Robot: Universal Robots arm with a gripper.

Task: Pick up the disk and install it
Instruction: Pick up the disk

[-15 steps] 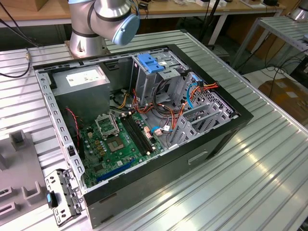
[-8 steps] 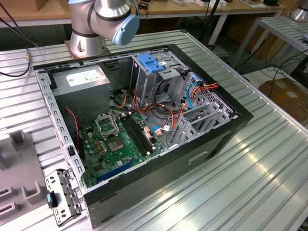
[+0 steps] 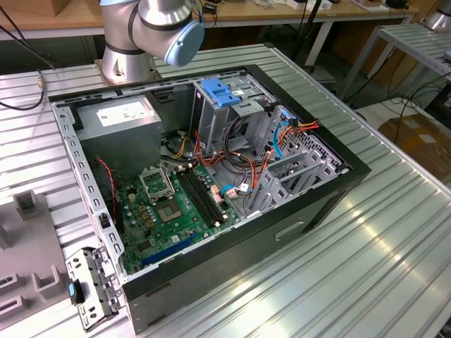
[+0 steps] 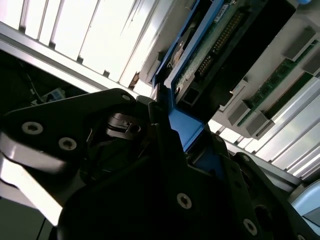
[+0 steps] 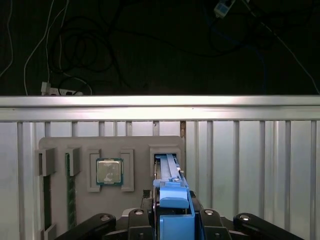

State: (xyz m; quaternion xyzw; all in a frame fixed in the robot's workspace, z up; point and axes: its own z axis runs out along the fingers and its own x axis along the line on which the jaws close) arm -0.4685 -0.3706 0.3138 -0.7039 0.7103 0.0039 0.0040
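The disk [image 5: 169, 172] is being held on edge, one blue side rail [image 5: 175, 200] uppermost, over the grey fixture tray [image 5: 135, 145] on the slatted aluminium table [image 5: 250, 165]. The gripper [image 5: 172, 222] is being held narrow on it. In both wrist views black fingers [image 5: 145, 222] are being pressed against either side of the blue rail end.

The disk's far end is being seen at the tray's open slot. Whether it is seated there or lifted clear cannot be told. In the second wrist view the disk's green circuit board [image 4: 207, 47] is being shown.

Beside the slot a processor chip [image 5: 109, 171] is being cradled in a square recess. Memory sticks [image 5: 68, 195] are being held in narrow slots further along.

In the exterior view the open computer case [image 3: 317, 204] is being shown on the table. Its motherboard [image 3: 176, 204] is exposed, and a blue latch [image 3: 222, 93] is sitting atop the drive cage [image 3: 211, 120]. The arm [image 3: 169, 28] is being seen behind the case.
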